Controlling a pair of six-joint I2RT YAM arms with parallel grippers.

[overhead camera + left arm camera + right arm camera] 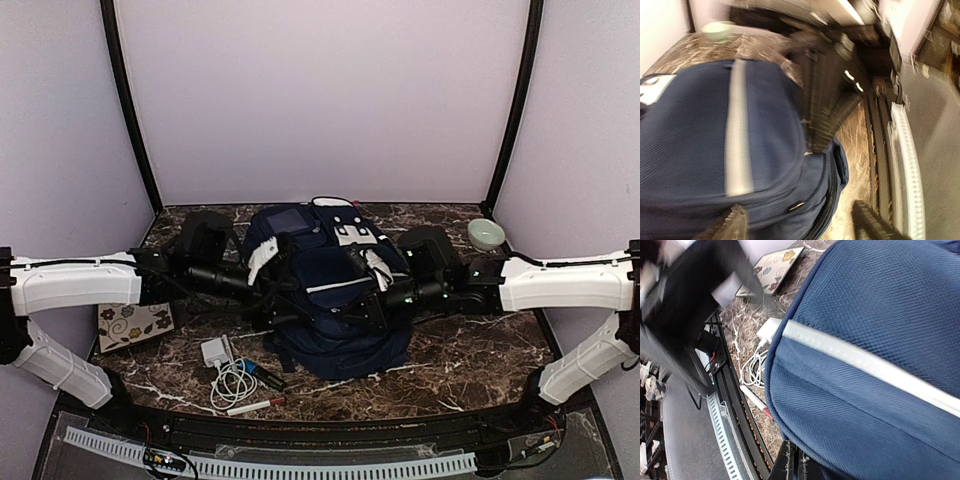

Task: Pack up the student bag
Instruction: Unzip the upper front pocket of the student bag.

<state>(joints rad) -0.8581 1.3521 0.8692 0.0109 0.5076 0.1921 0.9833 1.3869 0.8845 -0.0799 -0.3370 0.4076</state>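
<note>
Student bag [330, 300], navy; left gripper [801, 217] spread wide astride its corner, holding nothing; right gripper [792, 463] closed tight against its fabric

- Student bag [335, 300]: dark navy woven fabric, thin white stripes across its front pockets, a light grey panel on top.
- Table [470, 370] under the student bag: dark brown marble pattern with white veins.
- Bowl [486, 234], behind and to the right of the student bag: pale green.
- Card [135, 325], well left of the student bag: cream, with flower and swirl motifs, some of them yellow and red.
- Charger [215, 351] and cable [232, 385], just beside the student bag's near left corner: white.
- Pen [255, 405], nearer than the cable: white with a red end.
- Arms [80, 283] either side of the student bag: white shells, black joints.
</note>
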